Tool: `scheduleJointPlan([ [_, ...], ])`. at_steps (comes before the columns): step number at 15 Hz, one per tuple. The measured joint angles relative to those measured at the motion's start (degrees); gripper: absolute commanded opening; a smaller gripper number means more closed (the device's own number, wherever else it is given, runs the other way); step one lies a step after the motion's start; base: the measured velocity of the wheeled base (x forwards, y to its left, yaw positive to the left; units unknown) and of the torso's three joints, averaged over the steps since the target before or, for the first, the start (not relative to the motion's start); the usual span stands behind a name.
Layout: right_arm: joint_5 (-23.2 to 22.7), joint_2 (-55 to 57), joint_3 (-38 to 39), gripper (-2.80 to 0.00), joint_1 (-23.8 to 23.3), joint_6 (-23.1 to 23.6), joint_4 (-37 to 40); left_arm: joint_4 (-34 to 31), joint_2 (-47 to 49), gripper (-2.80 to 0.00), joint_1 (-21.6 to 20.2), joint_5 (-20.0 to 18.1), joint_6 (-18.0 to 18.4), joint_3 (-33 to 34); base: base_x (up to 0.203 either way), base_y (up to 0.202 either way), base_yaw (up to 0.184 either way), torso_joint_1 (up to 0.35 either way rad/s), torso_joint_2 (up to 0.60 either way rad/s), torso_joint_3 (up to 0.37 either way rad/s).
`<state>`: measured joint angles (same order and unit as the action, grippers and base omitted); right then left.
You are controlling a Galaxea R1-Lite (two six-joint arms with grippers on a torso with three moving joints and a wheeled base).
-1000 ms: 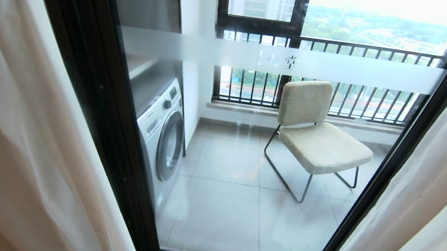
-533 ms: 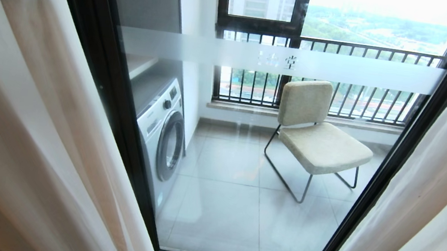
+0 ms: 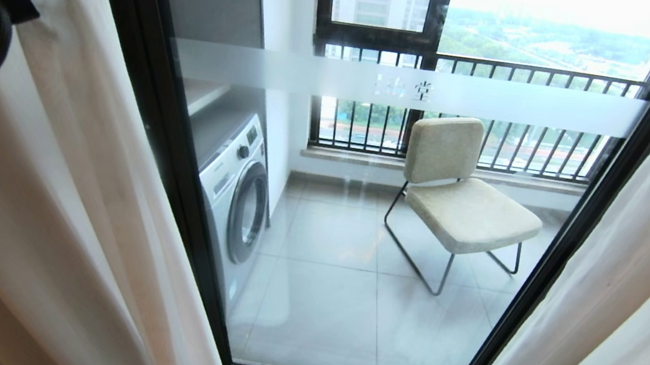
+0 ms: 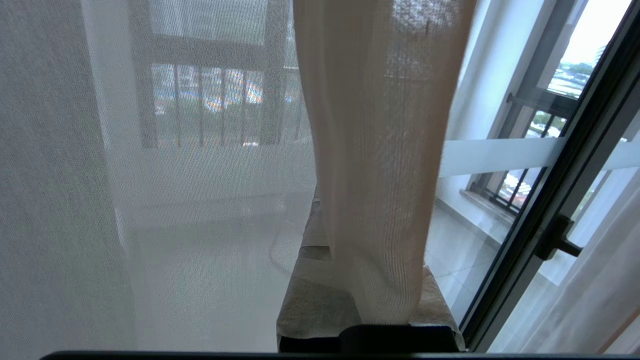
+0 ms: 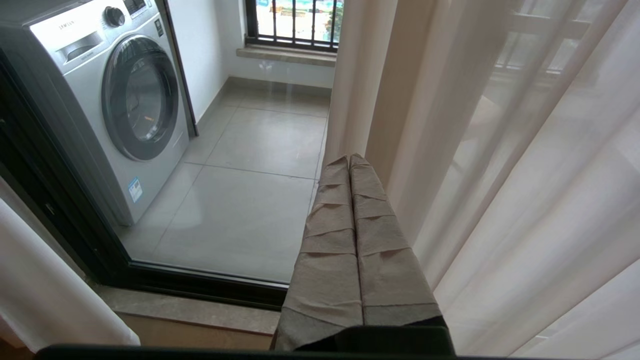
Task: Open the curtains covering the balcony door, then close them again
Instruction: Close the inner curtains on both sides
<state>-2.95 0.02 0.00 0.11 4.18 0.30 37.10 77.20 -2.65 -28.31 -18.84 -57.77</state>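
Right wrist view: "SAMSUNG" washing machine (image 5: 107, 100)

Curtains (image 3: 46, 202): cream-beige, ribbed weave; sheer layer (image 4: 150, 200) white. Door frame (image 3: 173, 188) black, frosted white band (image 3: 406, 88). Chair (image 3: 461, 194) beige. Washing machine (image 3: 232, 195) silver-white.

Head view: looked forward and down through the balcony door (image 3: 357, 224) from close range, the curtains (image 3: 46, 202) filling the left and right edges of the frame, a washing machine (image 3: 233, 189) at centre left.

Left wrist view: sat very near the cloth, facing the glass through the sheer layer; a cream fold (image 4: 375, 175) hung across the centre of the frame.

Right wrist view: looked low and close at the door's bottom rail; washing machine (image 5: 107, 95) at upper left.

Shared between head and right wrist views: washing machine, balcony floor (image 3: 335, 297), railing.
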Motion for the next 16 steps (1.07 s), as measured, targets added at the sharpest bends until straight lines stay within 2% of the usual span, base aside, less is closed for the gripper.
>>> scheduleJointPlan([
  [3,0.0,0.0,0.0,-2.8,0.0,0.0,0.0,-0.8,-0.4,-2.8,0.0,0.2,1.9,0.5,0.0,0.0,0.0,0.0,0.0,0.0],
  [9,0.0,0.0,0.0,-2.8,0.0,0.0,0.0,-8.9,-0.4,-2.8,-2.1,1.1,14.2,-0.3,0.0,0.0,0.0,0.0,0.0,0.0],
  [16,0.0,0.0,0.0,-2.8,0.0,0.0,0.0,-10.3,-0.4,-2.8,-2.4,1.1,14.8,-2.4,0.0,0.0,0.0,0.0,0.0,0.0],
])
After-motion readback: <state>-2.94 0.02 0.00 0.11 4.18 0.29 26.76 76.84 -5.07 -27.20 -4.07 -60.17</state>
